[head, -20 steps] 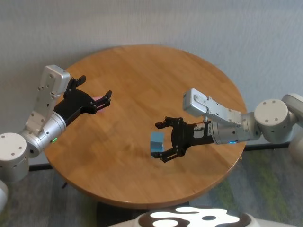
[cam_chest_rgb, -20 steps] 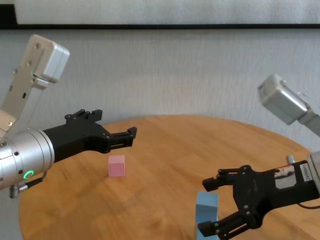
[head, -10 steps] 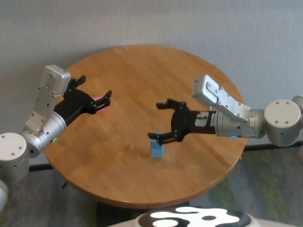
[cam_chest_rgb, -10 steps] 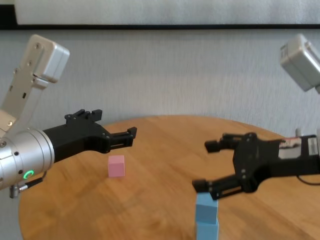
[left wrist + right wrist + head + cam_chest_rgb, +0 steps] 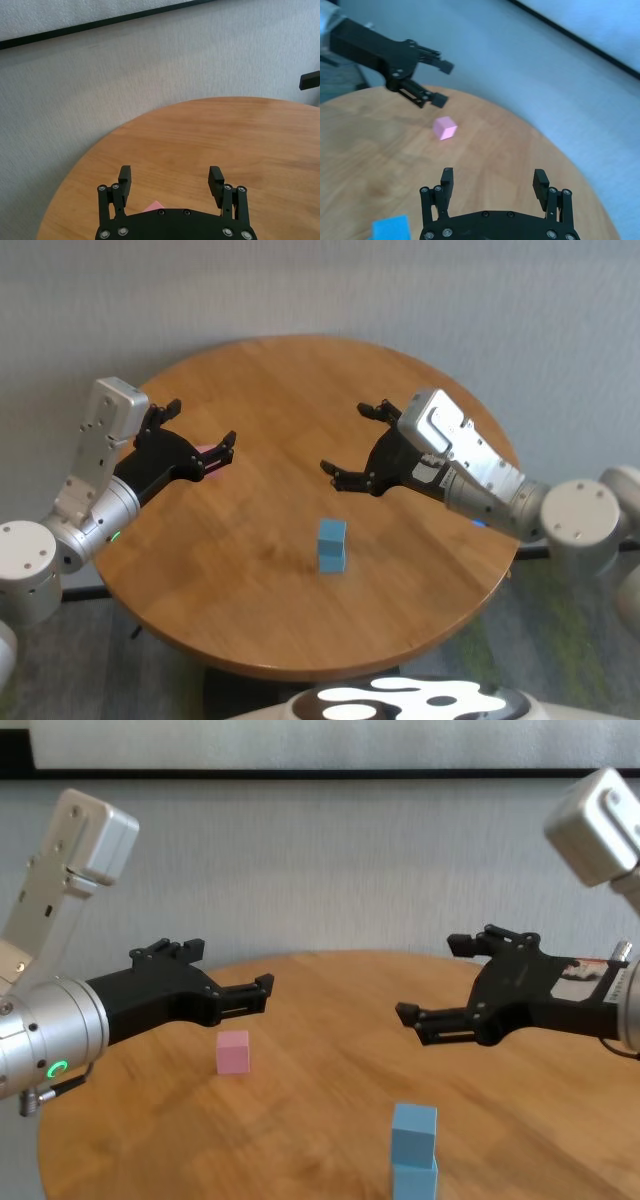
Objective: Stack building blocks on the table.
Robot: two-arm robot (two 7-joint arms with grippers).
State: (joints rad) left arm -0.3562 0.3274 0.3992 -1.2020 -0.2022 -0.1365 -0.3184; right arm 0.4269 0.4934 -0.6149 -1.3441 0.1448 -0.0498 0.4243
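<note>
Two light blue blocks (image 5: 332, 545) stand stacked one on the other near the table's (image 5: 300, 380) front middle; the stack also shows in the chest view (image 5: 413, 1152) and its top in the right wrist view (image 5: 391, 230). The pink block (image 5: 233, 1051) sits alone on the table at the left, also seen in the right wrist view (image 5: 444, 128). My left gripper (image 5: 232, 967) is open and empty, hovering well above the table near the pink block. My right gripper (image 5: 347, 438) is open and empty, raised above the table behind and to the right of the blue stack.
The round wooden table stands before a grey wall (image 5: 400, 290). Bare wood lies between the pink block and the blue stack and across the table's far half. Floor shows beyond the table's edges.
My right gripper, open, has lifted off the blue stack and drawn back and up towards the table's far right. The stack stands on its own. The left arm has not moved.
</note>
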